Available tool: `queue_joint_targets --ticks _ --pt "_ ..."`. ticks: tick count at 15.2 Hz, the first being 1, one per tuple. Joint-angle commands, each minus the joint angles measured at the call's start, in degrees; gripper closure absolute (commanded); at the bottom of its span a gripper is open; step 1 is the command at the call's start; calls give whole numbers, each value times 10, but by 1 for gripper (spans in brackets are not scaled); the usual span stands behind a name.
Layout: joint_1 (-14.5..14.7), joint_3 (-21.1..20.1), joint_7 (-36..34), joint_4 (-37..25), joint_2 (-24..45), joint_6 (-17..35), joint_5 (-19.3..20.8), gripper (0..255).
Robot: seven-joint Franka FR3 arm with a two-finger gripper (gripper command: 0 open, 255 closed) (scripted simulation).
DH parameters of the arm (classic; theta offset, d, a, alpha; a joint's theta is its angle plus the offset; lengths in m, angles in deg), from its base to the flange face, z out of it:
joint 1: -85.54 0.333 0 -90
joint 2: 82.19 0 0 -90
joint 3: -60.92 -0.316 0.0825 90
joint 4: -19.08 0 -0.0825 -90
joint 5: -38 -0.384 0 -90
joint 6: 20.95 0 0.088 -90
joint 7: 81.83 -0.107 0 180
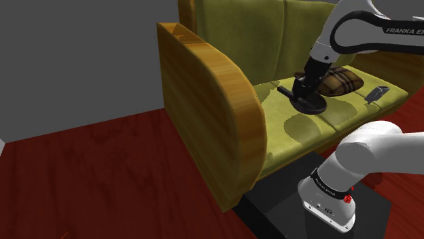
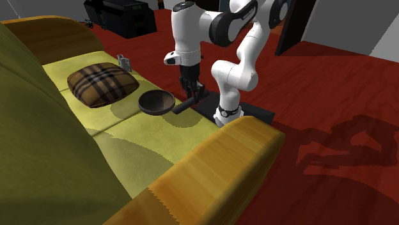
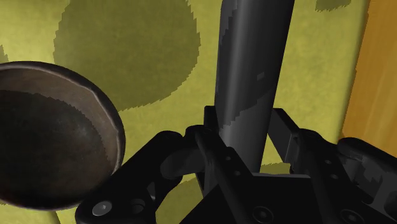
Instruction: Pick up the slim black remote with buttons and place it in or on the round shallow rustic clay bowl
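The slim black remote (image 3: 251, 70) is clamped across its body between the two fingers of the black gripper (image 2: 192, 89), its long end jutting out past the fingertips. It appears to hang clear of the seat. In the second exterior view, just left of the frame's centre, its free end points at the rim of the round dark clay bowl (image 2: 155, 101) and sits just beside it, not over it. The wrist view agrees: the bowl's worn brown hollow lies off to one side of the gripped remote, with bare cushion under the remote itself.

The bowl is empty and rests on the yellow-green sofa seat (image 1: 306, 132). A plaid cushion (image 2: 102, 85) lies near it, towards the left of the second exterior view. A small grey object (image 1: 376, 93), too small to identify, lies further along the seat at the right of the shoulder view. The sofa's broad wooden armrest (image 1: 217, 108) fills the middle of that view, above a red floor (image 1: 102, 176).

By this evidence the pick-up is done. What remains is a short carry sideways to bring the remote over the bowl, then lowering and releasing it.
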Motion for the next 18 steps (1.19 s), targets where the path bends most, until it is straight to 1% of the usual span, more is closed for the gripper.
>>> queue_joint_targets --ticks 1,6,10,14,18 --pt "0 -1 0 -14 0 -15 -1 255" --pt "-31 70 71 -42 44 2 51 255" --pt "-48 124 126 -77 93 18 83 255" --pt "-55 178 181 -121 149 35 103 255" --pt "-54 233 238 -175 214 51 110 255"
